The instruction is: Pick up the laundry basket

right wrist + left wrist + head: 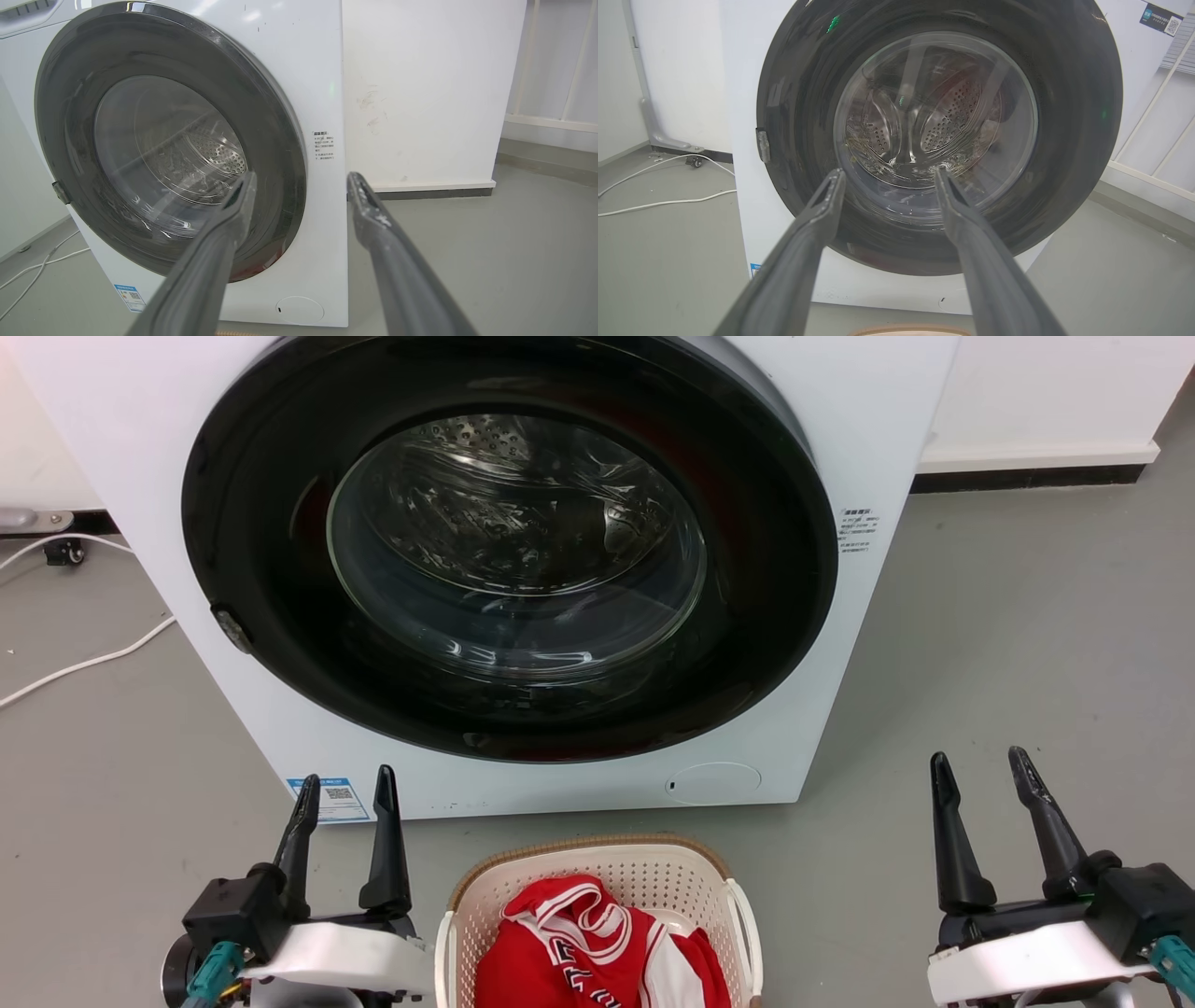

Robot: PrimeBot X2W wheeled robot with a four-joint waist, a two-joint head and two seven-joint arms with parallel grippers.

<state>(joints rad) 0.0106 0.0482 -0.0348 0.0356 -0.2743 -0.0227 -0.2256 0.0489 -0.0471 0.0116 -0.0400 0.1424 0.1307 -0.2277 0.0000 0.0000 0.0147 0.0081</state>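
Left gripper [346, 777] and right gripper [977, 756]: each parted, empty. Uneven grasps may tilt the laundry basket [579, 847], spilling the red garment [579, 943].

White box-shaped washing machine [868, 420]: cabinet smooth, semi-gloss, painted-metal look; its round black door ring [252, 551] is glossy plastic, the domed clear window [523, 560] is glass-like with strong reflections, and the perforated drum [955, 109] behind it is bright bare metal. Cream-white perforated laundry basket [672, 882]: smooth plastic with a slight sheen, brown rim moulded in a woven texture; the red-and-white garment [569, 943] inside is soft, matt, creased cloth. Grey floor [1027, 644] smooth and matt; left gripper [347, 775] and right gripper [977, 755] have dark matt fingers, rubbery-looking, on glossy white plastic shells.
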